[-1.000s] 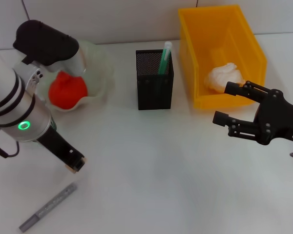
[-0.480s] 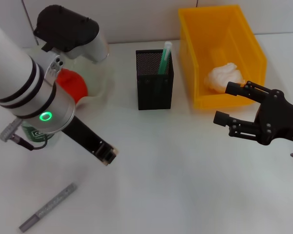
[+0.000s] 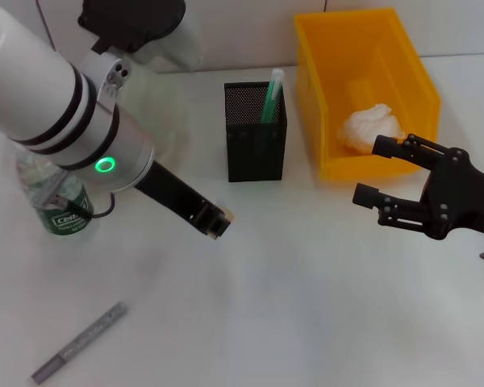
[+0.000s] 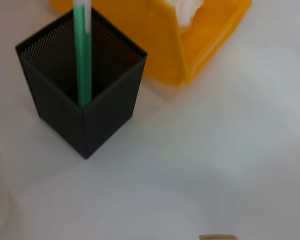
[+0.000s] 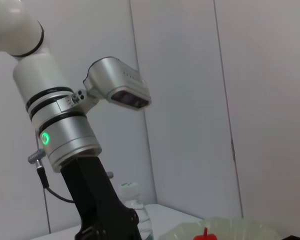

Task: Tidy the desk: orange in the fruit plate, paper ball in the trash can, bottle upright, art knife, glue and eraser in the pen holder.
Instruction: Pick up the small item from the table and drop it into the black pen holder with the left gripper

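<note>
We see our left gripper (image 3: pixel 218 223) hovering just short of the mesh pen holder (image 3: pixel 256 131), pinching a small tan eraser (image 3: pixel 224 216). Our right gripper (image 3: pixel 379 173), fingers spread, hangs beside the yellow trash can (image 3: pixel 411 81).

- The table (image 3: pixel 306 306) was white and smooth, and it filled most of the head view.
- Its far edge met a pale wall (image 3: pixel 242 32) along a straight line.
- In the right wrist view the wall (image 5: pixel 190 100) was light grey, made of flat panels with thin upright seams between them.
- Soft, even light lay over the table; shadows were faint.
</note>
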Motion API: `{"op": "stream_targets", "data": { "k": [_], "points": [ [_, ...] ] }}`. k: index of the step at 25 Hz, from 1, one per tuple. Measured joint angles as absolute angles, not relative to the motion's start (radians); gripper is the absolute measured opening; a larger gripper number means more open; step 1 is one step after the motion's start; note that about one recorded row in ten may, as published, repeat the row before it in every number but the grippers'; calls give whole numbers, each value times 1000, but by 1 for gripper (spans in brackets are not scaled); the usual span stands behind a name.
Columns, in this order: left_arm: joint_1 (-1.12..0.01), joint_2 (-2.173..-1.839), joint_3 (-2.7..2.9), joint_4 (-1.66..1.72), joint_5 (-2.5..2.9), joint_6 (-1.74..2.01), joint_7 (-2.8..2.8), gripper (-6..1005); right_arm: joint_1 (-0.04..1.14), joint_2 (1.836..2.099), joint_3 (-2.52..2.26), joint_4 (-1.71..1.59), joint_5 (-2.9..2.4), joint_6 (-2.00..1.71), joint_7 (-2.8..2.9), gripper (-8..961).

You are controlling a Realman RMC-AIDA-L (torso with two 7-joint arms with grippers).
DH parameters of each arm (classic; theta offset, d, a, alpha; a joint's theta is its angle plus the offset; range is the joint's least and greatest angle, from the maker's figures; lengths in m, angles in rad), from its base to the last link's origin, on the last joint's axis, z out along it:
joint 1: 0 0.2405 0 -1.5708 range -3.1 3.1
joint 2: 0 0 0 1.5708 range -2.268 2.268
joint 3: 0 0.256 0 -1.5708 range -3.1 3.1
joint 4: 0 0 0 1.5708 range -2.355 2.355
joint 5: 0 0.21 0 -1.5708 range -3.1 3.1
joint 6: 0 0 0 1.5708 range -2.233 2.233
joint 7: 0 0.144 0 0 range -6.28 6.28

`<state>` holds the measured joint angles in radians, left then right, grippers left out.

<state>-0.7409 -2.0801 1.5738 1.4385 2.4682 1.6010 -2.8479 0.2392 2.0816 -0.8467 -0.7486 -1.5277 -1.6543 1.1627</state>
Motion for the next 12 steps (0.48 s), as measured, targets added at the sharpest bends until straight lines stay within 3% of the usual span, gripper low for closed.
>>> {"op": "stream_targets", "data": {
  "k": [12],
  "points": [
    [-754,-2080,1579,1442,2433,1494,-2822,334,242,2080,-847,-749,-1528,-1651,1163,832]
  ]
}}
